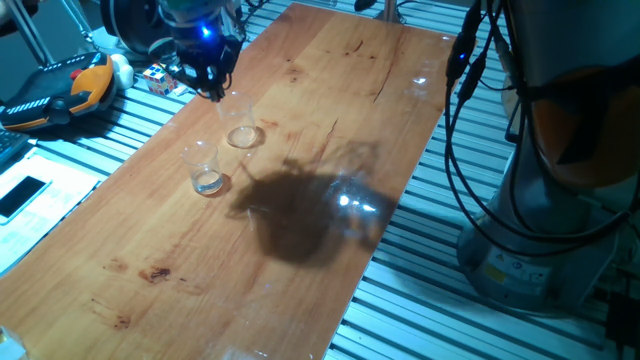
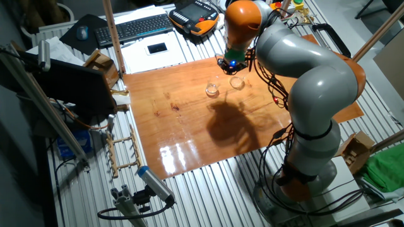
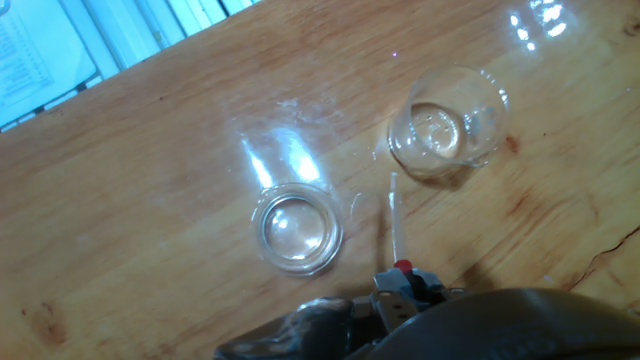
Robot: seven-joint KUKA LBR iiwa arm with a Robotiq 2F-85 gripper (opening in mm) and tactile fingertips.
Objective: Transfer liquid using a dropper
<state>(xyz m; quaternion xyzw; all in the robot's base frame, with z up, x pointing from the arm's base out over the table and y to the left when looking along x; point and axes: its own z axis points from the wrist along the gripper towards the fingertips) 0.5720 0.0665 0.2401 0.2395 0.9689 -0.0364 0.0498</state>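
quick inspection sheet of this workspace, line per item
surface: wooden table, glossy, glare patches and the arm's shadow on it
job's things: dropper, thin clear tube with red end at the gripper; two glasses standing apart; liquid not clearly visible
clutter: nothing seen on the table besides the glasses
grippers: gripper above the glasses, shut on the dropper
cables: black cables hanging by the robot base
surroundings: keyboard, orange teach pendant, slatted metal bench around the table
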